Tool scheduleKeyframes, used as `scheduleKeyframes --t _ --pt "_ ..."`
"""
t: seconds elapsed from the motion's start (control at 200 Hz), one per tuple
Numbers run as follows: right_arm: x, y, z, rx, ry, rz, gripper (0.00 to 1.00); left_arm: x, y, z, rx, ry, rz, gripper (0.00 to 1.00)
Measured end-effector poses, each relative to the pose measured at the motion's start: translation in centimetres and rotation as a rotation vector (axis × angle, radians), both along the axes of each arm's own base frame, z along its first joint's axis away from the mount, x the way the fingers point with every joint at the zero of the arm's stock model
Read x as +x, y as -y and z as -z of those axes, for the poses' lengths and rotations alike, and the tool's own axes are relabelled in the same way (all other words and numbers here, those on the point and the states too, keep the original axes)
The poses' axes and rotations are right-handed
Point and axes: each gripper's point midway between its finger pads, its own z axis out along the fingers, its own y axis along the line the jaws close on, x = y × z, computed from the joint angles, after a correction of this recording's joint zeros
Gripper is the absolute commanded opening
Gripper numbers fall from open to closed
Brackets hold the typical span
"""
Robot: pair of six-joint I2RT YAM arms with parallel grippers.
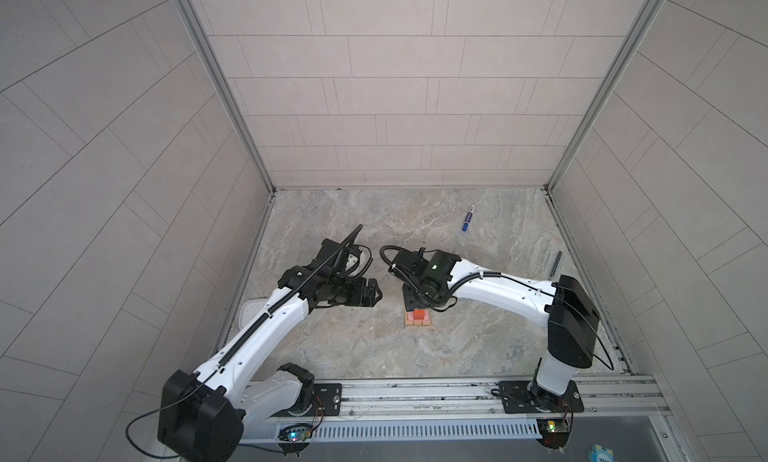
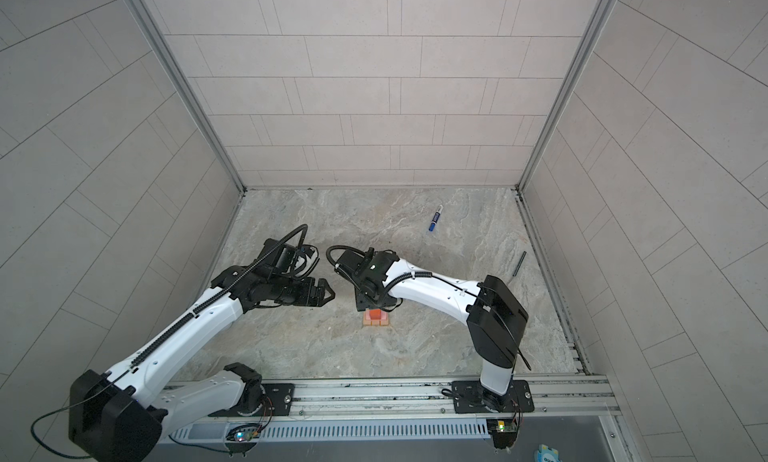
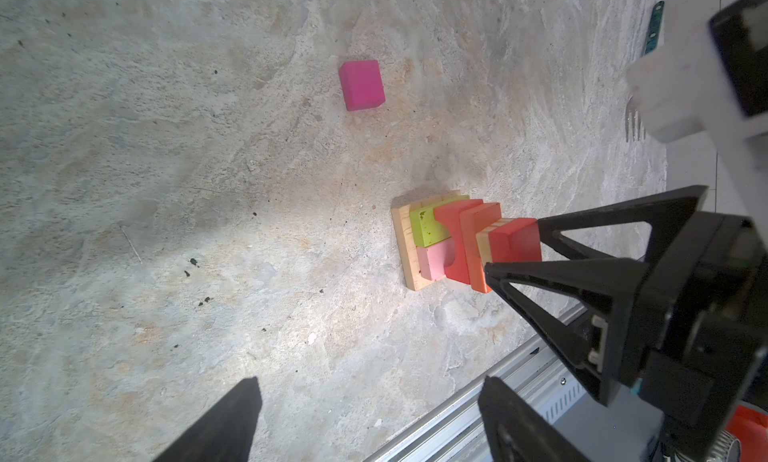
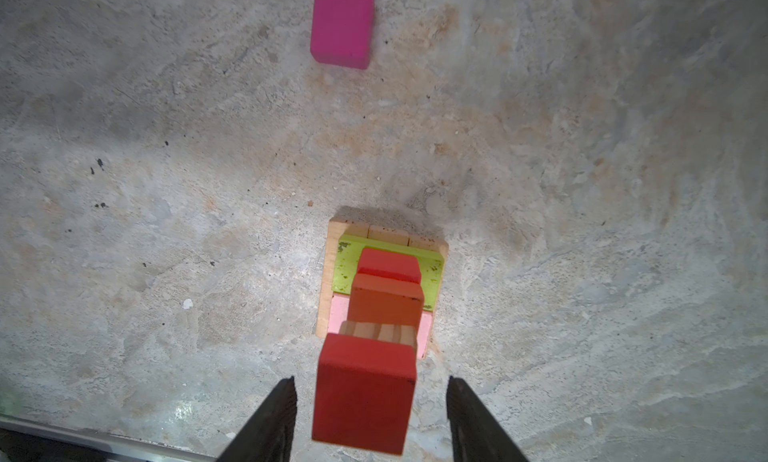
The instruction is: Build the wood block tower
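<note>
Atop the tower [image 4: 384,302], red cube [image 4: 363,397]

The left arm [image 1: 266,327] extends forward and inward. The left gripper [image 3: 370,383] points toward the right arm [image 1: 498,293], jaws spread wide and gripping nothing. The right arm reaches toward the centre, wrist bent downward. The right gripper [image 4: 370,379] points down, jaws parted.

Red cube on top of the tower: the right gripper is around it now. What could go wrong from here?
1. The right gripper stands open, with its fingers close on both sides of the red cube. A slanted retreat could clip the cube and topple the tower.
2. The magenta cube lies loose on the table. Setting it on top of such a tall, narrow stack may well knock it over.
</note>
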Motion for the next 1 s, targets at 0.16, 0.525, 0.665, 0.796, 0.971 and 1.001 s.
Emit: scheduleKeyframes --t 0.16,0.525,0.665,0.796,0.971,1.001 --pt "0.2 0.3 0.4 -0.014 -0.009 0.008 0.59 0.0 0.0 0.0 0.0 -0.001 0.0 0.89" --pt "0.9 0.1 0.9 -0.011 -0.028 0.032 0.57 -0.1 0.1 -0.3 -0.011 0.007 0.003 0.89" --pt "1.0 -0.1 1.2 -0.013 -0.034 0.043 0.56 -0.1 0.3 -0.6 -0.026 0.019 0.009 0.89" --pt "1.0 0.0 1.2 -0.01 -0.035 0.057 0.55 -0.1 0.4 -0.7 -0.034 0.02 0.013 0.89" --pt "1.0 0.0 1.2 -0.008 -0.037 0.073 0.52 -0.3 0.4 -0.8 -0.039 0.025 0.014 0.89" --pt "1.0 0.0 1.2 -0.008 -0.037 0.076 0.52 -0.3 0.4 -0.8 -0.041 0.026 0.014 0.89"
